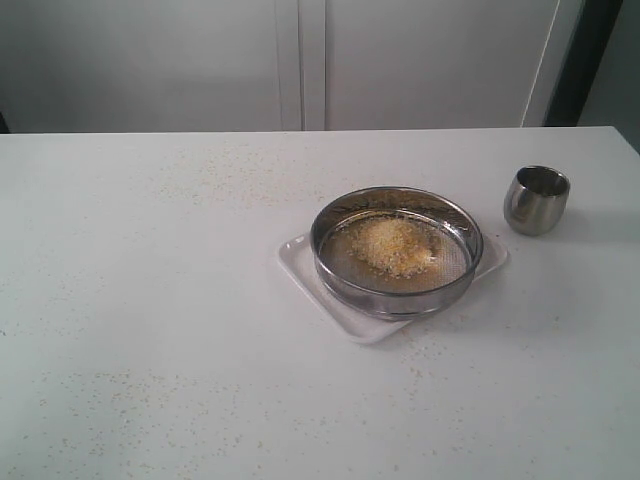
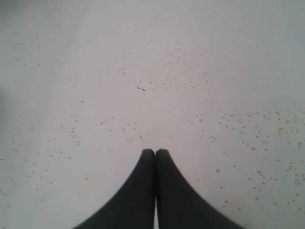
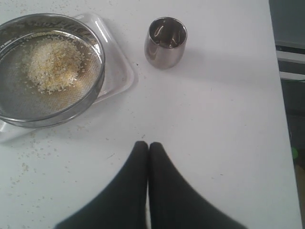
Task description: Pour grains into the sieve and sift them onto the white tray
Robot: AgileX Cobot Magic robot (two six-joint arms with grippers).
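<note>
White tabletop (image 1: 150,330), speckled with strays (image 1: 210,180) — grains (image 1: 395,245) sit heaped in the sieve (image 1: 350,288), which rests on the white tray (image 1: 303,258) to catch what falls through, I reckon. My left gripper (image 2: 155,151) and right gripper (image 3: 145,144) hang clear — clenched, empty.

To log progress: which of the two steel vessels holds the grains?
The wide sieve on the white tray; the small cup beside it looks empty.

Bright even light, faint shadows beside cup (image 1: 536,200) and sieve (image 1: 396,296), glints on their steel, left wrist view hazy, soft
</note>
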